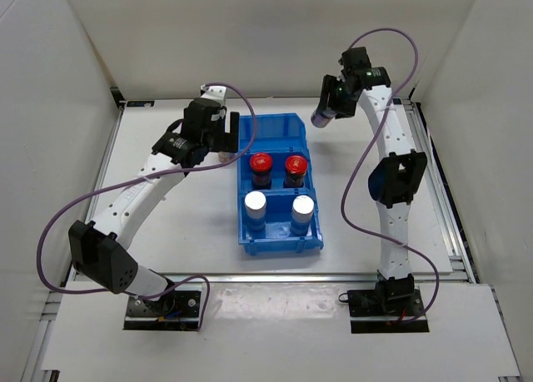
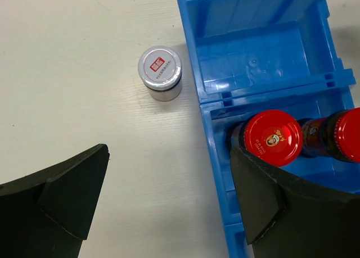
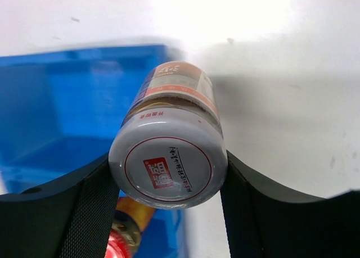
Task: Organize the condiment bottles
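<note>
— What do you hold?
— My right gripper is closed on a grey-lid bottle. Its lid faces my wrist, and its long axis runs out along my fingers.
— And where should it go, you think?
— Into the empty compartment of the bin, to my left and lower.

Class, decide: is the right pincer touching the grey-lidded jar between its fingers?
Touching. The right wrist view shows both fingers of the right pincer pressed against the lid sides of the grey-lidded jar, with no gap.
</note>
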### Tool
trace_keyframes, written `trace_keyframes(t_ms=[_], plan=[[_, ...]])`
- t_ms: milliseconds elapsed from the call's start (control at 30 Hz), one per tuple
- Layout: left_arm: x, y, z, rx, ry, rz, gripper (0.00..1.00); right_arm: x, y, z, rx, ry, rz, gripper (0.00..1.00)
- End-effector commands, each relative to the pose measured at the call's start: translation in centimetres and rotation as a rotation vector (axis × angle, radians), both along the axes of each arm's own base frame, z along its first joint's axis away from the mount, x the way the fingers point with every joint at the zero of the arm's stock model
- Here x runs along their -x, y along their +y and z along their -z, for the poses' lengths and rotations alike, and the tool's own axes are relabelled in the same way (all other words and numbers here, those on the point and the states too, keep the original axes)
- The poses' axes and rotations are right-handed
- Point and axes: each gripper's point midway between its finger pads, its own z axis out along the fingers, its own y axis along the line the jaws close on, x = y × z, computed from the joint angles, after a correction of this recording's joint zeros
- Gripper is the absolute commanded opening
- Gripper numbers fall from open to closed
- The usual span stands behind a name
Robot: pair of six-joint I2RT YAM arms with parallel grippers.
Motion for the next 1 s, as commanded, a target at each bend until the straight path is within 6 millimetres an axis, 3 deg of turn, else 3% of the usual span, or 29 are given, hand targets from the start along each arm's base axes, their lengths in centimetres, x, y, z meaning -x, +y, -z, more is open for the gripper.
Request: trace_keyframes(t_ms=[0,133,233,433,633,667,767,867,900,933,967], plan=[[0.1,1.1,-1.3,-0.006,-0.041,-0.049,1.0,-1.0,3.7,-6.2,-0.168,-0.167,-0.091,0.0],[0.2,1.4,-0.9,-0.009,-0.037,-0.072,1.0,-0.8,7.4,-5.0,-0.251,-0.149,-0.196,0.0],[0.2,1.3,-0.9,0.007,-0.036,-0.082,1.0,-0.8,9.3,-2.5,-0.269,-0.107,-0.248,0.0],[0.3,0.9,-0.9,0.035,-0.028,-0.077,1.0,-1.0,11.0,1.4,-0.244,-0.052,-0.26,0.0],[0.3,0.7,-0.9,0.039,-0.025,-0.069,1.0,-0.2,9.8,5.0,-0.127,0.028,-0.206,0.1],[0.3,0.7,-0.9,0.039,-0.025,-0.069,1.0,-0.6,9.2,5.2,-0.093,0.017,-0.18,0.17],[0.4,0.8,-0.7,0.027,-0.018,-0.064,1.0,-1.0,8.2,5.4,-0.04,0.01,-0.142,0.25],[0.5,1.1,-0.3,0.009,-0.015,-0.07,1.0,-0.7,7.1,5.4,0.013,0.02,-0.119,0.59],[0.4,1.3,-0.4,0.003,-0.018,-0.078,1.0,-0.6,6.8,5.1,0.02,0.014,-0.113,0.83],[0.3,1.2,0.0,-0.001,-0.01,-0.078,1.0,-0.6,6.8,5.1,0.02,0.014,-0.113,0.97],[0.3,1.4,0.0,-0.006,-0.012,-0.086,1.0,-0.4,6.9,4.6,0.012,0.012,-0.118,1.0]])
